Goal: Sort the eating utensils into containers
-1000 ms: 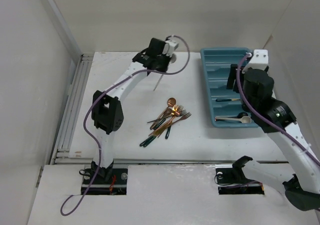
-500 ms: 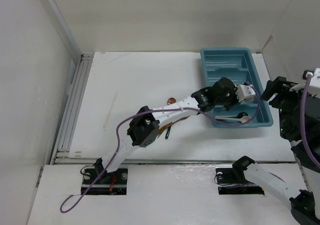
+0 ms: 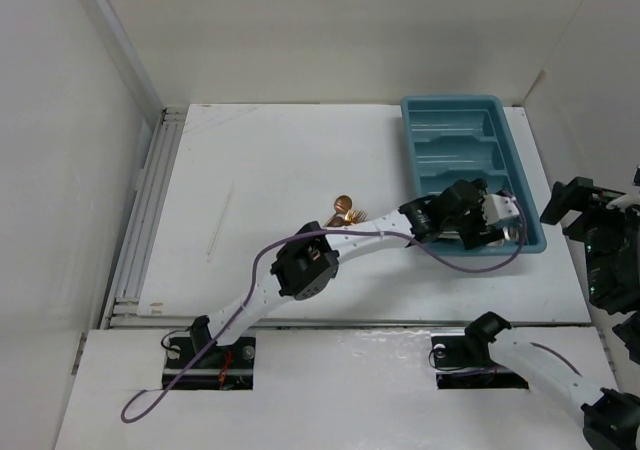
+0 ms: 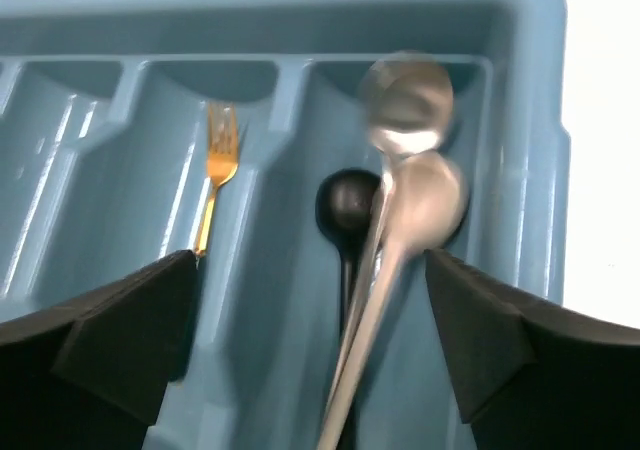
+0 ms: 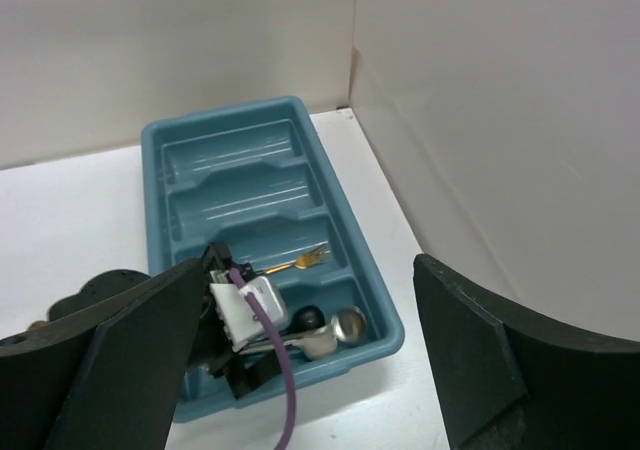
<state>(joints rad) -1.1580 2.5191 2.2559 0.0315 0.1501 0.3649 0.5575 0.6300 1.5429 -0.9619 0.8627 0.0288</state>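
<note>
left gripper [image 4: 310, 260] is reaching further over the end slot of the tray [image 3: 430, 110], jaws sitting wide above spoons [image 4: 420, 200]; right gripper [image 5: 310, 268] is hanging wide too.

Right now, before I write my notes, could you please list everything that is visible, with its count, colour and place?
table: one, white, under everything
tray: one, teal, far right part of the table
fork: one, gold, tray slot next to the spoons' slot
spoons: two, one silver and one beige, tray end slot nearest the arms
black spoon: one, black, same end slot
utensil pile: count unclear, copper, mid-table, partly hidden by the left arm
cable: one, purple, along the left arm
left hand: open, over the spoons' slot
right hand: open, raised to the right of the tray
</note>
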